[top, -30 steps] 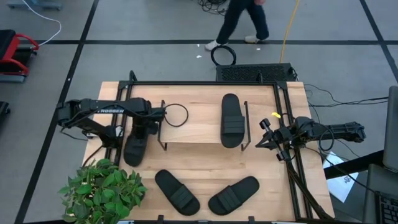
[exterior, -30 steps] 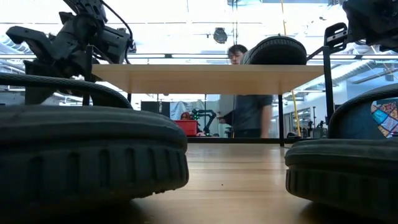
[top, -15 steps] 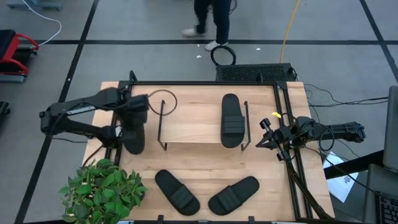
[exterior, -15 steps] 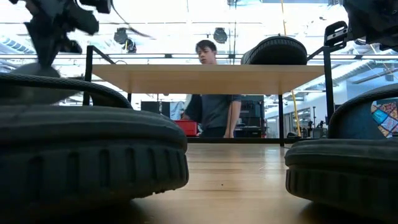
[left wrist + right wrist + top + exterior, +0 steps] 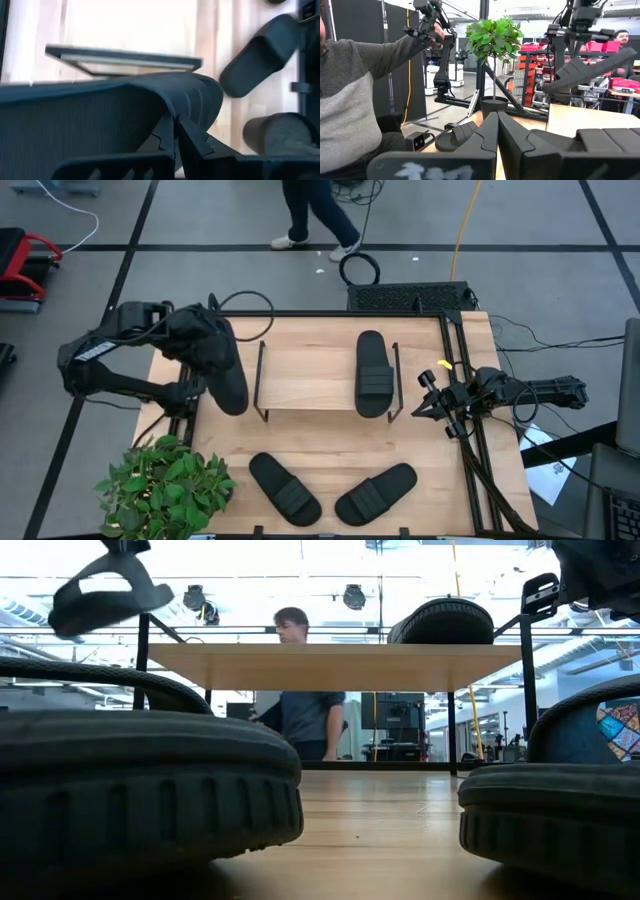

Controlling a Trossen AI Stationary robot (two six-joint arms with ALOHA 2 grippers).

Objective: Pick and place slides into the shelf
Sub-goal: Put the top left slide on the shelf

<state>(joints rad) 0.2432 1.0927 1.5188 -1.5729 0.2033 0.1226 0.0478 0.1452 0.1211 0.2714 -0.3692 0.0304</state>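
My left gripper [image 5: 175,131] is shut on a black slide [image 5: 228,375], held up in the air just left of the shelf [image 5: 310,385]; the low view shows that slide [image 5: 105,595] high above the table. A second slide [image 5: 372,372] lies on the right part of the shelf's wooden top board. Two more slides [image 5: 285,488] [image 5: 375,493] rest sole-down on the table near its front edge. At the table's right edge my right gripper [image 5: 425,402] waits, shut and empty. My left gripper pinches the edge of the slide's ribbed strap [image 5: 187,102] between its two fingers. The fingers come from above, slanting down. The slide hangs below them, tilted and clear of the table and the shelf.
A potted plant [image 5: 165,485] stands at the table's near left corner. A black metal frame [image 5: 462,390] runs around the table. A person [image 5: 310,210] walks on the floor beyond the far edge. Bare wood shows between the shelf and the two front slides.
My left gripper has risen with the slide and tipped to point more steeply down. The slide, which lay on the table left of the shelf, is now lifted clear and a little nearer the far edge. The person beyond the table has walked leftward.
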